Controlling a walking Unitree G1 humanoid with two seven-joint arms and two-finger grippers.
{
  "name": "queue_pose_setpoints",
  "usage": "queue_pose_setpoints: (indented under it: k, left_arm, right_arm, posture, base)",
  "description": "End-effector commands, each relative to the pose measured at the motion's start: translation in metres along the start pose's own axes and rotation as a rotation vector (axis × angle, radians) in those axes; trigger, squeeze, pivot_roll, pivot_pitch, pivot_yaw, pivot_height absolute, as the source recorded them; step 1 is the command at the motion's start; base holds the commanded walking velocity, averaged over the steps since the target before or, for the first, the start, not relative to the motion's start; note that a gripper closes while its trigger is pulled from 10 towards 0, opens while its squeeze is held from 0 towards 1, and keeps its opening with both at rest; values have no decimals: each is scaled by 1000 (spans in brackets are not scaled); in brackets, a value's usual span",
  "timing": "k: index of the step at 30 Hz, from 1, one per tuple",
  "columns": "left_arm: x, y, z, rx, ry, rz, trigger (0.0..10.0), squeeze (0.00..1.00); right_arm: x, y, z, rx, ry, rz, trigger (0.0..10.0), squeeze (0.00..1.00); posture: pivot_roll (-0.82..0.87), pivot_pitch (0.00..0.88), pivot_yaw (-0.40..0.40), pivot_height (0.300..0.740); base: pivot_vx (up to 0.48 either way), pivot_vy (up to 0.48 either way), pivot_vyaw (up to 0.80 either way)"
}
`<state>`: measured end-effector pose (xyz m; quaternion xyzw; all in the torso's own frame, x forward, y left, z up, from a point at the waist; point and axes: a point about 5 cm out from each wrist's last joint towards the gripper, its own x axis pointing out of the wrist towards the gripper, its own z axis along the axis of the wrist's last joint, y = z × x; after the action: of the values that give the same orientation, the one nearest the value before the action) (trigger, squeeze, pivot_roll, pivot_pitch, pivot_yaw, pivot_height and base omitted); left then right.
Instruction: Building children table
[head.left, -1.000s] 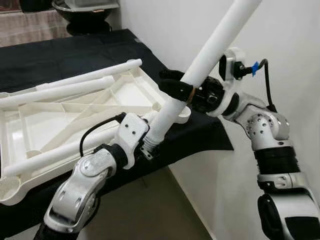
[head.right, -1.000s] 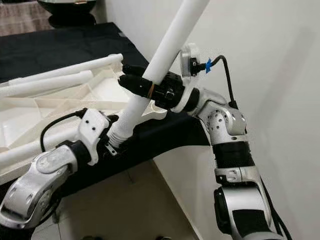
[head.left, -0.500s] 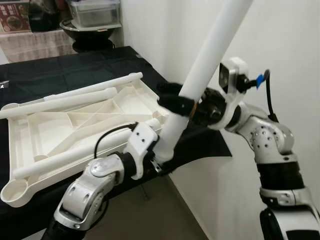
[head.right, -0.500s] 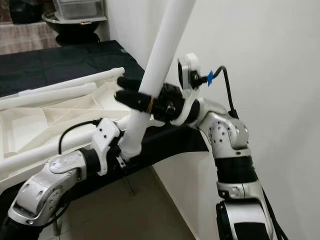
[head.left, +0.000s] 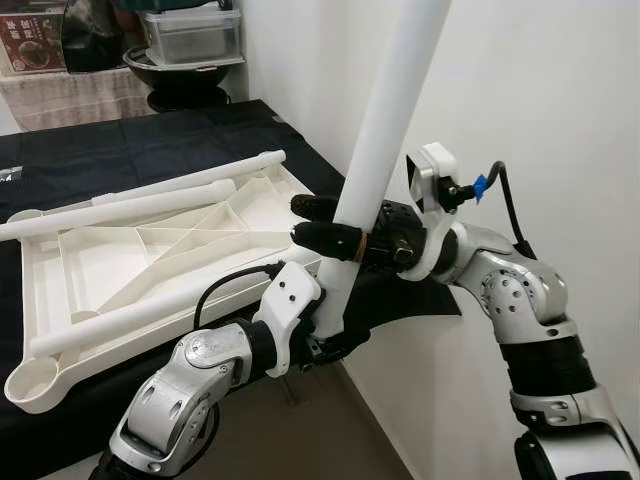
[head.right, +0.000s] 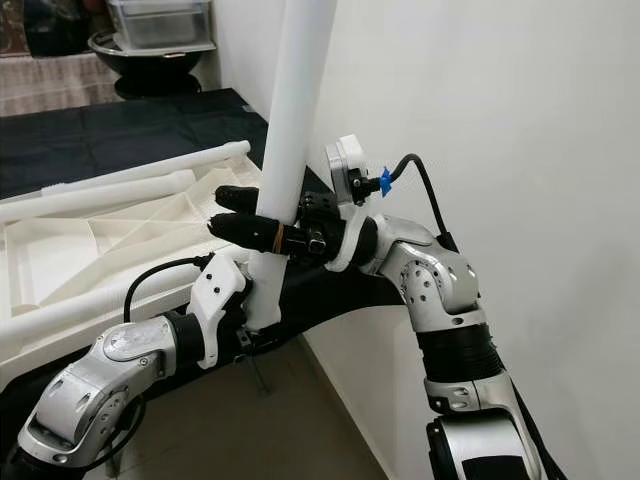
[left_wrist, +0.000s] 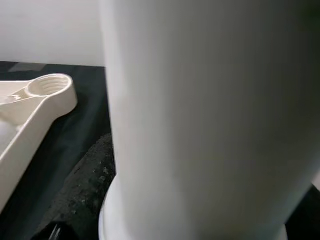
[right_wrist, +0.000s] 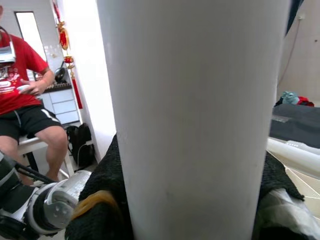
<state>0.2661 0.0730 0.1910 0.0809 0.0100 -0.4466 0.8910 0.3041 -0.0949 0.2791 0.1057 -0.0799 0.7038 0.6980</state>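
I hold a long white table leg (head.left: 385, 130) almost upright off the table's near right corner. My right gripper (head.left: 328, 222) is shut on its middle, and one black finger (right_wrist: 100, 200) presses against the tube. My left gripper (head.left: 335, 340) is shut on its lower end, just above the flared foot (left_wrist: 200, 220). The white table top (head.left: 60, 260) lies upside down on the black cloth, with a threaded corner socket (left_wrist: 47, 87) near the leg's foot. Two more legs (head.left: 150, 200) lie along its far edge and a third leg (head.left: 130, 320) along its near edge.
A white wall (head.left: 540, 90) stands close on the right. The black-covered table (head.left: 120, 140) runs to the back, where a clear box and a black bowl (head.left: 190, 50) sit. A seated person in a red shirt (right_wrist: 20, 95) is behind me. Tan floor (head.left: 300, 430) lies below.
The leg has swung from leaning right to nearly upright. My right gripper moved left and down with it, and my left gripper shifted right under it. The head view also rose.
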Motion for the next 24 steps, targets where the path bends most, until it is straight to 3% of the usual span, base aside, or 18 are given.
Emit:
queue_pose_setpoints:
  k: [1, 9, 10, 11, 13, 14, 15, 22, 23, 24]
  left_arm:
    - [2, -4, 9, 56, -28, 28, 10000, 0]
    - [2, -8, 10, 84, -36, 39, 10000, 0]
    - [2, -8, 11, 86, -39, 39, 10000, 0]
    - [1, -8, 11, 87, -41, 43, 10000, 0]
    - [1, -8, 11, 87, -41, 43, 10000, 0]
    - [1, -9, 12, 88, -42, 46, 10000, 0]
    - [0, -9, 12, 94, -41, 50, 10000, 0]
    - [-1, -8, 11, 119, -33, 67, 10000, 0]
    - [-1, -8, 11, 113, -36, 69, 10000, 0]
    - [-1, -8, 11, 113, -36, 69, 10000, 0]
  right_arm:
    - [10, 1, -14, 60, 26, 9, 10000, 0]
    - [13, -5, -16, 56, 38, -56, 9725, 0]
    - [13, -6, -15, 56, 36, -65, 510, 0]
    - [13, -7, -14, 54, 31, -72, 3647, 0]
    - [13, -7, -14, 54, 31, -72, 3647, 0]
    - [14, -7, -13, 50, 28, -73, 8039, 0]
    - [14, -7, -12, 47, 25, -76, 10000, 0]
    - [16, -6, -11, 53, 25, -71, 10000, 0]
    - [16, -6, -11, 61, 21, -68, 8549, 0]
    - [16, -6, -11, 61, 21, -68, 8549, 0]
  posture:
    - [46, 118, -44, 740]
    - [44, 124, -47, 740]
    - [44, 126, -48, 740]
    - [43, 127, -49, 740]
    - [43, 127, -49, 740]
    - [44, 129, -50, 740]
    - [42, 131, -50, 740]
    - [40, 134, -52, 740]
    - [40, 134, -52, 740]
    - [40, 134, -52, 740]
  base:
    - [0, 0, 0]
    - [0, 0, 0]
    - [0, 0, 0]
    - [0, 0, 0]
    - [0, 0, 0]
    - [0, 0, 0]
    - [0, 0, 0]
    - [0, 0, 0]
    - [0, 0, 0]
    - [0, 0, 0]
